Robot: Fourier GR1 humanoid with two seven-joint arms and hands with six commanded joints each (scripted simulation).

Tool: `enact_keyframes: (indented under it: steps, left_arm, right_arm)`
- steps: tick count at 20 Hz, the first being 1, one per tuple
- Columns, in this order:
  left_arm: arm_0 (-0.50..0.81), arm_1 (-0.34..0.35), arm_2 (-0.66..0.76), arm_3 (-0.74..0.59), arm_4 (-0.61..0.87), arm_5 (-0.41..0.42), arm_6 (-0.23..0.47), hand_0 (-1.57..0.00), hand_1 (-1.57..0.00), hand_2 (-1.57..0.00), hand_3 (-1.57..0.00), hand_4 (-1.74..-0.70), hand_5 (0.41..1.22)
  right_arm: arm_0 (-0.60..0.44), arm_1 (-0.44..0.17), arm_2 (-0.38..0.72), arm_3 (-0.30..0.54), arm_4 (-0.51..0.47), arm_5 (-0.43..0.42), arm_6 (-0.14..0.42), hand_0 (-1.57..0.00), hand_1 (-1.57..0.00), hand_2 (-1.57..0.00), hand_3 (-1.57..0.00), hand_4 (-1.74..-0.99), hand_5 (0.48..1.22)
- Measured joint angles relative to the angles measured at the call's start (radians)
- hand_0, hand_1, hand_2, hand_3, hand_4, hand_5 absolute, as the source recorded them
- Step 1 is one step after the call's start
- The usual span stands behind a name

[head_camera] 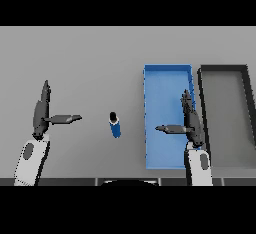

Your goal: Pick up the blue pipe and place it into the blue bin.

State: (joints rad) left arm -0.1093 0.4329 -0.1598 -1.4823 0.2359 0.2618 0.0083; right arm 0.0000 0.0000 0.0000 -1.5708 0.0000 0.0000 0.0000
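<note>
The blue pipe point(115, 124) is standing on the grey table point(90, 63), just left of the blue bin point(167, 70). The right hand point(189, 120) is hovering above the bin, fingers straight; the left hand point(42, 112) is idling, relaxed. Reaching seems next: the right hand needs moving leftward.

The blue pipe point(115, 125) stands on the table point(90, 68), between both hands' thumbs. The right hand point(190, 120) hovers, fingers straight, over the blue bin point(167, 80); the left hand point(41, 113) is likewise spread.
</note>
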Motion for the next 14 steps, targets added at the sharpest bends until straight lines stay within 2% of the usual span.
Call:
enact_keyframes:
  steps: [6, 7, 8, 10, 14]
  left_arm:
    - [-0.019, -0.019, -0.020, -0.002, -0.017, 0.014, 0.012, 0.00, 0.00, 0.00, 0.00, -0.97, 0.593]
    - [0.013, 0.047, -0.042, -0.005, -0.024, -0.082, -0.056, 0.00, 0.00, 0.00, 0.00, -0.96, 0.592]
    - [0.031, 0.094, -0.051, 0.011, -0.028, -0.150, -0.096, 0.00, 0.00, 0.00, 0.00, -0.96, 0.590]
    - [0.042, 0.128, -0.063, 0.017, -0.034, -0.208, -0.137, 0.00, 0.00, 0.00, 0.00, -0.96, 0.592]
    - [0.051, 0.156, -0.072, 0.014, -0.016, -0.276, -0.165, 0.00, 0.00, 0.00, 0.00, -0.97, 0.594]
  right_arm:
    - [-0.019, -0.020, -0.020, 0.014, -0.017, 0.010, 0.009, 0.00, 0.00, 0.00, 0.00, -1.205, 0.629]
    - [0.024, -0.091, 0.002, -0.027, 0.053, 0.024, -0.094, 0.00, 0.00, 0.00, 0.00, -1.201, 0.628]
    - [0.050, -0.129, 0.020, -0.047, 0.101, 0.029, -0.135, 0.00, 0.00, 0.00, 0.00, -1.197, 0.627]
    - [0.085, -0.164, 0.041, -0.082, 0.142, 0.040, -0.148, 0.00, 0.00, 0.00, 0.00, -1.193, 0.622]
    - [0.100, -0.164, 0.060, -0.105, 0.153, 0.048, -0.125, 0.00, 0.00, 0.00, 0.00, -1.197, 0.621]
